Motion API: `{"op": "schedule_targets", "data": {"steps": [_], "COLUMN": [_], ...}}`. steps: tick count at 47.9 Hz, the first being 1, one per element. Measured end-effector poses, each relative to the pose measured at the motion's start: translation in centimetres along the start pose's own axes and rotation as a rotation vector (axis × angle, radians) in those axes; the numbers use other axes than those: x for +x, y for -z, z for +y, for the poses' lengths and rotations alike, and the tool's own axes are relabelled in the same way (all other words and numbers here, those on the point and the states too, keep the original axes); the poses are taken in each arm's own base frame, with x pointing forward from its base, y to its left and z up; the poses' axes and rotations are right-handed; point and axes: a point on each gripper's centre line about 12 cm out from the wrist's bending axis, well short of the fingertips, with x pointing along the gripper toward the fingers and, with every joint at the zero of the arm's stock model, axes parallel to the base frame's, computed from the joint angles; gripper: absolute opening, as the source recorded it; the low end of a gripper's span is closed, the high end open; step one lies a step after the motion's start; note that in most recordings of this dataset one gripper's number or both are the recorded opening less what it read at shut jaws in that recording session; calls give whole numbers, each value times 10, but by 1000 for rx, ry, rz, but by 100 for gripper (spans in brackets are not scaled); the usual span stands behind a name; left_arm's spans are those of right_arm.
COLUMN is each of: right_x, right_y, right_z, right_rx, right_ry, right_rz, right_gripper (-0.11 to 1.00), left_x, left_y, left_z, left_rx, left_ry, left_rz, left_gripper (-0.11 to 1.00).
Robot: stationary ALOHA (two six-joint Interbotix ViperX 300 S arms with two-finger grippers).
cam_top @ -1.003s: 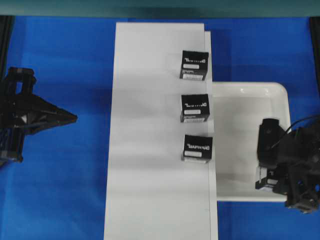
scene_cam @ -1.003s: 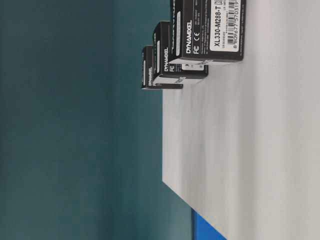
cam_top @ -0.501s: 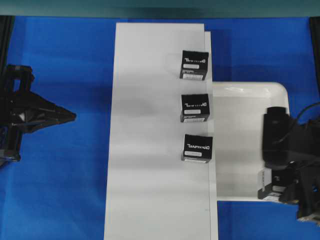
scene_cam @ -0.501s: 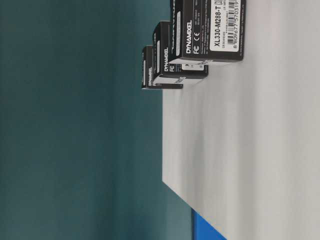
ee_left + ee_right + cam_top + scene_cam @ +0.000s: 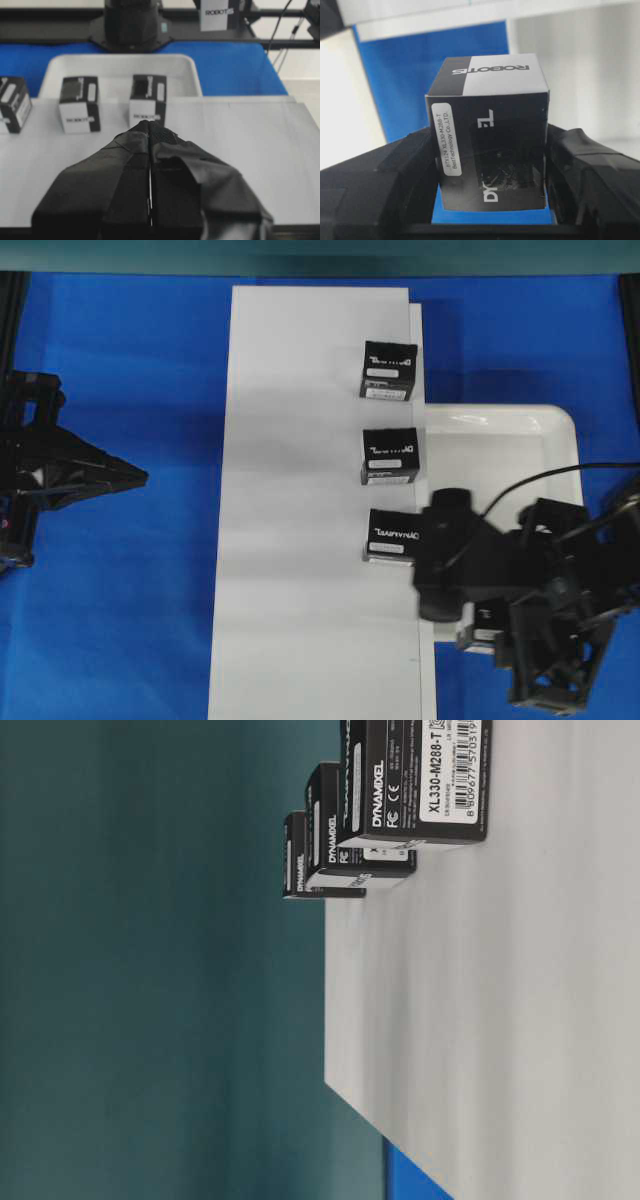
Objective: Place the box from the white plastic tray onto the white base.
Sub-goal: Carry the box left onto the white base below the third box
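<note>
The box, a small black carton with a white label strip and a white end face, sits between the black fingers of my right gripper, which is shut on it. From overhead the box hangs by the front left corner of the white plastic tray, just right of the white base. My left gripper is shut and empty, left of the base. In the left wrist view its tips point across the base toward the tray.
Three like black boxes stand in a row along the base's right edge; the table-level view shows them from the side. Blue cloth covers the table. My right arm spans the tray's front part.
My right arm has swung left with the box, from the tray's front right corner to its front left corner near the base's edge. The left arm has hardly moved.
</note>
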Motion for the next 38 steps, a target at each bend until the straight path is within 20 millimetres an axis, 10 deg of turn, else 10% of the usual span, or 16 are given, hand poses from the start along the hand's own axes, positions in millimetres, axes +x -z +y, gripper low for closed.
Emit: {"op": "schedule_targets", "data": {"steps": [38], "right_x": [82], "right_y": [-53], "right_z": [7], "right_rx": [-20], "right_ry": [87], "right_rz": [-16], "right_gripper": [59], "left_x": [-10], "left_y": [-7], "left_z": [-16], "left_rx": [7], "left_ry": [73], "left_rz": [-33], "left_gripper": [-6]}}
